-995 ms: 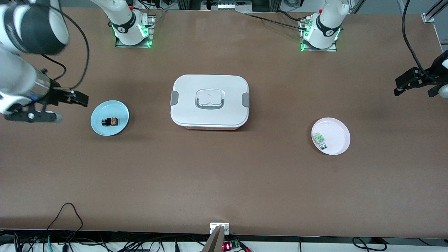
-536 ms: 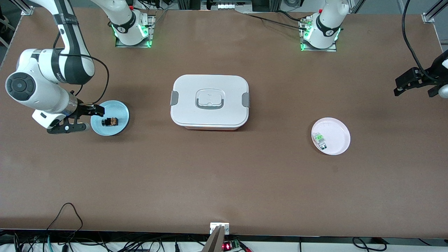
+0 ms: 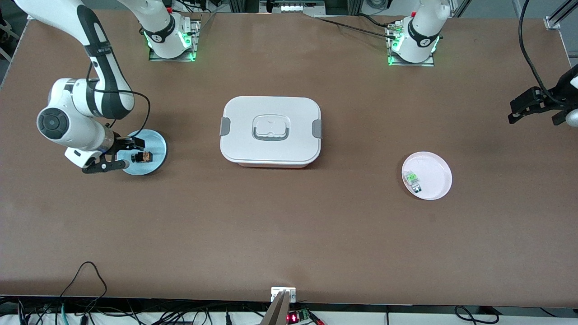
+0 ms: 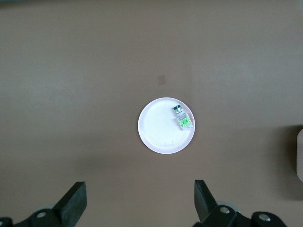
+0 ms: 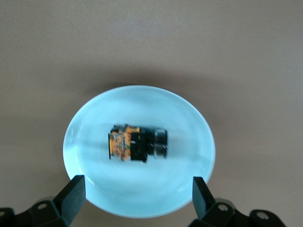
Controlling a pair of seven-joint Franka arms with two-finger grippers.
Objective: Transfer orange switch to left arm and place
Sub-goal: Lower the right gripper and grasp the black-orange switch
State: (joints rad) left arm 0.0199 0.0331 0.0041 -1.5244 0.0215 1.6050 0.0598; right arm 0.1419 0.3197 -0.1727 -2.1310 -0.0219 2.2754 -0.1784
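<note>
The orange switch (image 3: 142,157) lies on its side in a light blue plate (image 3: 154,141) toward the right arm's end of the table. In the right wrist view the switch (image 5: 137,143) sits mid-plate (image 5: 142,189). My right gripper (image 3: 122,155) is open and empty, low over the plate's outer edge, just short of the switch; it also shows in its wrist view (image 5: 137,201). My left gripper (image 3: 519,108) is open and empty, waiting high over the left arm's end of the table; it shows in its wrist view too (image 4: 139,203). The white lidded box (image 3: 271,131) stands mid-table between the plates.
A pale pink plate (image 3: 435,176) with a small green-and-clear component (image 3: 412,179) lies toward the left arm's end; the left wrist view shows the plate (image 4: 158,130) and component (image 4: 182,118). Cables hang along the table's near edge.
My right arm has swung in and down from the table's end, bringing its open gripper over the blue plate's edge. The left arm, the switch and the box have not moved.
</note>
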